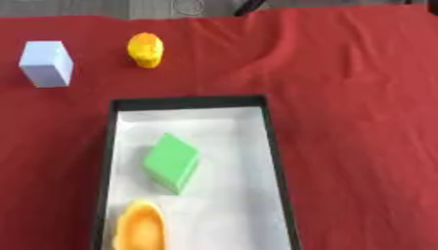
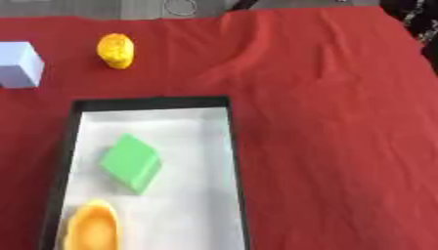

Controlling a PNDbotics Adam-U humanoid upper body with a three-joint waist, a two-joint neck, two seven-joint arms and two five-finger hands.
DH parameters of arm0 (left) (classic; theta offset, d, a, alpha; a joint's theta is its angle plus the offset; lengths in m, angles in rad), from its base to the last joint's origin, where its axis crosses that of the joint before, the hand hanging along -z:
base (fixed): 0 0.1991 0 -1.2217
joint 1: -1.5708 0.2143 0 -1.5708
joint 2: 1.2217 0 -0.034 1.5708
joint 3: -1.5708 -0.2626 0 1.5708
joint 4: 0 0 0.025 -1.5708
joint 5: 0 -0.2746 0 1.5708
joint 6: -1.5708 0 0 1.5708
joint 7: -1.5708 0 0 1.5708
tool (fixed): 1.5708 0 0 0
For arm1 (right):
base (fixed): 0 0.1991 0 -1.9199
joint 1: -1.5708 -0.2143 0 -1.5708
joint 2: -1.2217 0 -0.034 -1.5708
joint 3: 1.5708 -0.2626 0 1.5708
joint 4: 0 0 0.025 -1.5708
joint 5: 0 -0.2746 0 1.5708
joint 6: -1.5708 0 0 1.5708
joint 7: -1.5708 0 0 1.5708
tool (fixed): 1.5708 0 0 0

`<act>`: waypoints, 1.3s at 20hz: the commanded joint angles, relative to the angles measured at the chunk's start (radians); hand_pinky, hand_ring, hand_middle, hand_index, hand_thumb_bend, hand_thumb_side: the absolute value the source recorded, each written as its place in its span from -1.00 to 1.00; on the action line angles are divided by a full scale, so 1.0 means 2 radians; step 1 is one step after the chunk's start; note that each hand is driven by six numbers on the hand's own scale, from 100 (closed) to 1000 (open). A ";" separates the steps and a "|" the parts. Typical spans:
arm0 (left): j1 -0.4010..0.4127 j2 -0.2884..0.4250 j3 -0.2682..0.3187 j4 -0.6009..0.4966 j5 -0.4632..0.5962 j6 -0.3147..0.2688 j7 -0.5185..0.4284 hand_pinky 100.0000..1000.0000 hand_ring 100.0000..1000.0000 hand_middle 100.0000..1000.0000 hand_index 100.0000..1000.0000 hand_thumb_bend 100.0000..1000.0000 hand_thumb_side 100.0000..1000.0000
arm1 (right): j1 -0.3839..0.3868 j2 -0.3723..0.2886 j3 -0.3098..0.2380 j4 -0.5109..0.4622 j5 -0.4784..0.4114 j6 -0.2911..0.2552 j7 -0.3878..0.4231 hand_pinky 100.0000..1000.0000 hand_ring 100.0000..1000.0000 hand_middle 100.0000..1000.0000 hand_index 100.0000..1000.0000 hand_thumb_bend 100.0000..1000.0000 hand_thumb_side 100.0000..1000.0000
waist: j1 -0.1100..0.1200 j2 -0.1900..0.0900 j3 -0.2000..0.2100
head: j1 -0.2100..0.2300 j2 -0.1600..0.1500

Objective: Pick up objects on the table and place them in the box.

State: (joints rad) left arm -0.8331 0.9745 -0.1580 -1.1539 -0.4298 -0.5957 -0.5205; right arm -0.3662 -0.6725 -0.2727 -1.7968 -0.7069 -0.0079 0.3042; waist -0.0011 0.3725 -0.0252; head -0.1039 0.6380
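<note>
Edges cut off the black-rimmed, white-lined box (image 1: 275,146) and the rounded orange object (image 1: 140,229) inside it, beside a green block (image 1: 172,163). No robot hand shows, so its state cannot be told. Pale blue cube (image 1: 46,63) and yellow lumpy object (image 1: 146,49) sit on the red-clothed worktop (image 1: 359,122).

A table draped in a wrinkled red cloth (image 1: 359,146) carried a black-rimmed box (image 1: 275,146) at its near edge. Toward the far left corner sat a pale blue block (image 1: 47,63), with a yellow object (image 1: 146,50) just beside it.
</note>
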 commanded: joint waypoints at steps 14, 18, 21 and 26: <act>-0.059 -0.028 -0.018 0.007 0.023 -0.105 -0.141 0.86 0.79 0.57 0.78 -0.21 0.10 | -0.007 -0.006 0.001 -0.001 0.007 0.003 0.008 0.95 0.49 0.36 0.69 -1.00 0.18 | 0.008 -0.007 -0.002 | 0.012 -0.009; -0.069 -0.040 -0.024 0.010 0.032 -0.106 -0.152 0.86 0.79 0.57 0.79 -0.25 0.13 | -0.009 -0.005 0.001 0.000 0.006 0.005 0.009 0.95 0.49 0.36 0.69 -1.00 0.18 | 0.008 -0.007 -0.003 | 0.013 -0.009; -0.076 -0.048 -0.027 0.012 0.038 -0.107 -0.161 0.86 0.79 0.57 0.79 -0.27 0.15 | -0.010 -0.004 0.002 0.000 0.006 0.006 0.011 0.96 0.49 0.36 0.69 -1.00 0.18 | 0.009 -0.008 -0.003 | 0.013 -0.009; -0.083 -0.055 -0.030 0.015 0.044 -0.106 -0.171 0.86 0.79 0.57 0.79 -0.26 0.15 | -0.011 -0.003 0.003 0.001 0.006 0.008 0.014 0.96 0.49 0.36 0.69 -1.00 0.18 | 0.010 -0.008 -0.006 | 0.014 -0.009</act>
State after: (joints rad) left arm -0.9782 0.8427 -0.2244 -1.1171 -0.3516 -0.5331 -0.5831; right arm -0.3781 -0.6605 -0.2603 -1.7899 -0.6988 0.0089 0.3280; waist 0.0055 0.3725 -0.0361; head -0.0788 0.6295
